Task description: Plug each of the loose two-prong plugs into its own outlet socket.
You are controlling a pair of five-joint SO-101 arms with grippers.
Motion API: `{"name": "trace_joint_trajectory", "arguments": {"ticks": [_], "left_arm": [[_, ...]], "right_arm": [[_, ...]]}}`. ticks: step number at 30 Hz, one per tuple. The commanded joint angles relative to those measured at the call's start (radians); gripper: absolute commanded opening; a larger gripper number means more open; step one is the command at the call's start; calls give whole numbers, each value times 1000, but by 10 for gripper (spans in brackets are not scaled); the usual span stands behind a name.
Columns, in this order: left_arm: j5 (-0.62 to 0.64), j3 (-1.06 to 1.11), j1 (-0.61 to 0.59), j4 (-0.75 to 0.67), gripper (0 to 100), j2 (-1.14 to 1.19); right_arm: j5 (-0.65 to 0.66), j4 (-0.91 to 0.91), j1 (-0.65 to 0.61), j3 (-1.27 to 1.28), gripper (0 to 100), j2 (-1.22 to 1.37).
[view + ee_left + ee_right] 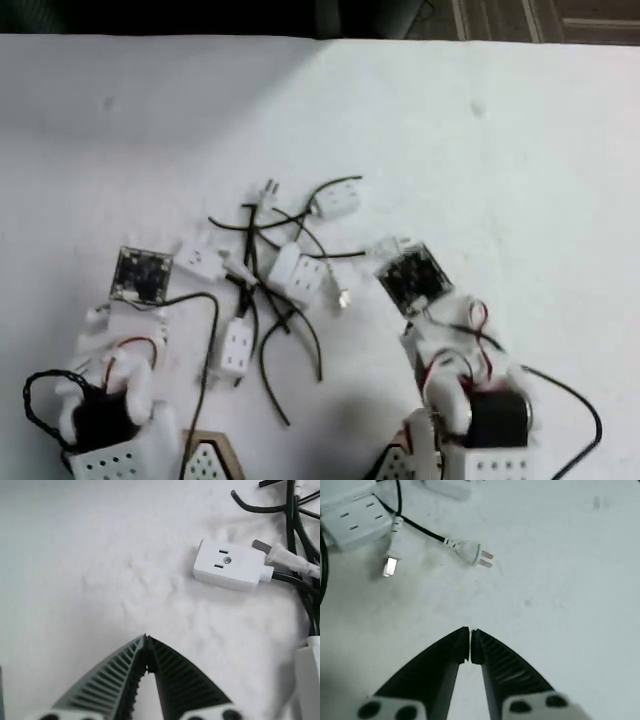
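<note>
Several white outlet sockets and two-prong plugs on black cords lie tangled mid-table [270, 270]. My left gripper [146, 652] is shut and empty over bare table, short of a white socket [227, 565] [197, 258]. A white plug [282, 557] lies against that socket's end. My right gripper [470, 645] is also shut with nothing in it. A loose white plug [469, 554] lies ahead of it, prongs pointing away from the cords. Farther off lie a metal-tipped plug [390, 566] [343, 297] and another socket [355, 520] [297, 272].
Two more sockets lie in the tangle, one at the back [335, 203] and one near the front [237, 345]. A plug [267, 192] sticks out at the back. Both arm bases [110, 420] [480, 420] stand at the near edge. White table [520, 150] surrounds the cords.
</note>
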Motion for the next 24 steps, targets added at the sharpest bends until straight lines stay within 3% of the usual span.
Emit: {"name": "trace_joint_trajectory", "arguments": {"ticks": [1,9,15,17,24], "left_arm": [[35,-48,-56,-20,23,8],[52,-41,-70,-23,23,8],[51,-18,-64,-28,23,8],[49,-12,-64,-34,23,8],[49,-8,-64,-34,24,8]], "right_arm": [[3,1,-77,-138,19,211],[-83,-5,-240,-402,34,615],[-60,-15,-248,-605,235,974],[26,-25,-249,-660,262,1086],[411,-96,-203,-769,220,1360]]}}
